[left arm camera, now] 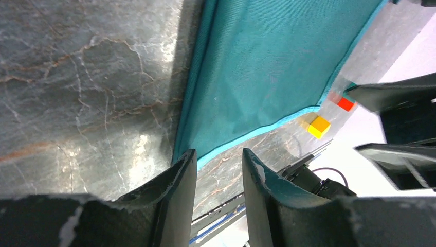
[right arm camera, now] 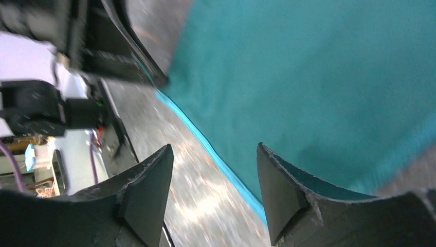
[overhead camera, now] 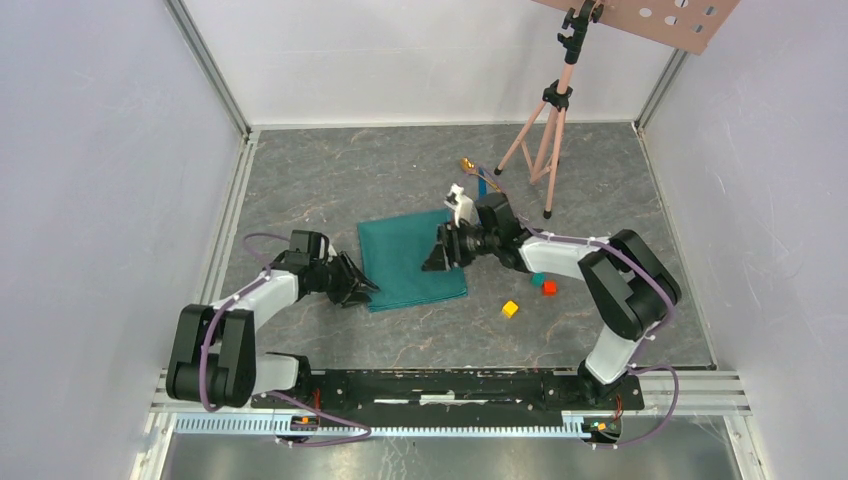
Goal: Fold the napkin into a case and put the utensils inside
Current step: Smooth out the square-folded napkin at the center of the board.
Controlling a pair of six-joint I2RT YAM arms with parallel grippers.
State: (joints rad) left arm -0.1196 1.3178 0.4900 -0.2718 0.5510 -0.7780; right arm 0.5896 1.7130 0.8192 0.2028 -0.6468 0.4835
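- Top external view: the teal napkin (overhead camera: 410, 262) lies folded over in layers on the grey marbled table (overhead camera: 300, 180), near its middle and between the two arms.
- The left gripper (overhead camera: 356, 287) sits low at the napkin's near-left corner. The right gripper (overhead camera: 441, 256) is over the napkin's right edge.
- The jaw state of either gripper cannot be read from this view.
- The utensils lie beyond the napkin's far-right corner and apart from it: a gold spoon (overhead camera: 466, 163) and a blue stick (overhead camera: 481, 185), next to the tripod (overhead camera: 545, 130).
- A teal cube (overhead camera: 538, 279), a red cube (overhead camera: 549, 288) and a yellow cube (overhead camera: 510, 309) rest on the table to the right of the napkin.
- Left wrist view: the left gripper (left arm camera: 218, 170) has its jaws apart, with bare table between the fingertips.
- The napkin's corner edge ends just beside one finger (left arm camera: 180, 185). No cloth is pinched.
- Right wrist view: the right gripper (right arm camera: 213, 175) has its jaws wide apart and grips nothing.
- The napkin's pale hem runs across the gap. One finger (right arm camera: 283, 190) is above the cloth, the other above bare table.
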